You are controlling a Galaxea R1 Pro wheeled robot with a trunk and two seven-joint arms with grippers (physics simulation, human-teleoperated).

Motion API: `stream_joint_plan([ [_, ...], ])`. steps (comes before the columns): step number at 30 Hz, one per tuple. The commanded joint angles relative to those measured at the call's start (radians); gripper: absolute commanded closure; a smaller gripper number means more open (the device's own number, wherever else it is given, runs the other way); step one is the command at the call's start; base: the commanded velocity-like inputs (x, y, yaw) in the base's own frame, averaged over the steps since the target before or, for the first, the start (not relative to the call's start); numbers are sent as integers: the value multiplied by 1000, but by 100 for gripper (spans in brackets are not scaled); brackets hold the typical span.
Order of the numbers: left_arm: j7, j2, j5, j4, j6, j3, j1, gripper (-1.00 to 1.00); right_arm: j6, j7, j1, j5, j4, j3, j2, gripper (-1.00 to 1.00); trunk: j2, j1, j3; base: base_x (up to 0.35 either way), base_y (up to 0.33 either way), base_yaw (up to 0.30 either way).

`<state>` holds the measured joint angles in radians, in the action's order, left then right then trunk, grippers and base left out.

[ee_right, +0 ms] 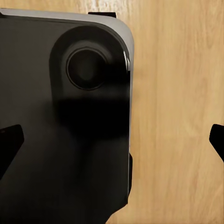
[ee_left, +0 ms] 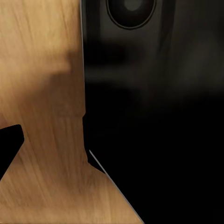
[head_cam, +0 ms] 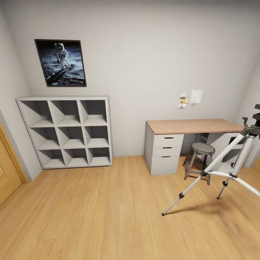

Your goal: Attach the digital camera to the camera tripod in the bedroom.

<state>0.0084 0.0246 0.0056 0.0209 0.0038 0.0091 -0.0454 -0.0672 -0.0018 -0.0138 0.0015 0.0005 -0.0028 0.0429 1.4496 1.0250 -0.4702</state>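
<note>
1. Head view, bedroom interior: light wood floor (head_cam: 108, 216), grey walls, astronaut picture (head_cam: 60, 63) at upper left, grey cube shelf (head_cam: 65, 131) below it with every compartment bare, wood-topped white desk (head_cam: 187, 142) at centre right.
2. Camera tripod (head_cam: 231, 162) at right edge of frame, standing on the floor with silver legs spread; dark head partly cut off by the frame border. No camera mounted on the visible part of the head.
3. Short grey stool (head_cam: 200, 157) just behind the tripod's nearest leg, in front of the desk; not part of the task.
4. Small papers (head_cam: 191, 97) pinned to the wall above the desk; content too small to read.
5. Left wrist view: left gripper (ee_left: 9, 144) seen as one dark fingertip at the left edge over wood floor; dark robot body (ee_left: 154, 116) across the right half. Finger spacing impossible to judge; nothing visibly held.
6. Right wrist view: right gripper (ee_right: 112, 140) with dark fingertips at opposite edges of the frame, spread wide and empty, over floor and dark robot base (ee_right: 60, 116).
7. Digital camera: nowhere on desk top, shelf or floor as pictured; location unknown.
8. Progress, as a judgement: early stage. Room reached and tripod located; finding the camera, picking it up and seating it on the tripod head all remain.
</note>
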Motion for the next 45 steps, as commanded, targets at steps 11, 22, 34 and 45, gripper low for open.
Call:
stream_joint_plan([
  [11,1,1,1,2,3,1,-1,-100,-4,0,-1,0,1,0,0,-100,0,0,-6,17,9,29],
  [22,1,0,1,2,4,0,-1,-100,-5,0,-1,0,1,0,0,-100,0,0,-7,194,197,-47],
  [34,1,0,1,2,4,0,-1,-100,-5,0,-1,0,1,0,0,-100,0,0,-7,41,38,-132],
  [45,2,0,1,2,4,0,-1,-100,-5,0,-1,0,1,0,0,-100,0,0,-7,2,27,-14],
])
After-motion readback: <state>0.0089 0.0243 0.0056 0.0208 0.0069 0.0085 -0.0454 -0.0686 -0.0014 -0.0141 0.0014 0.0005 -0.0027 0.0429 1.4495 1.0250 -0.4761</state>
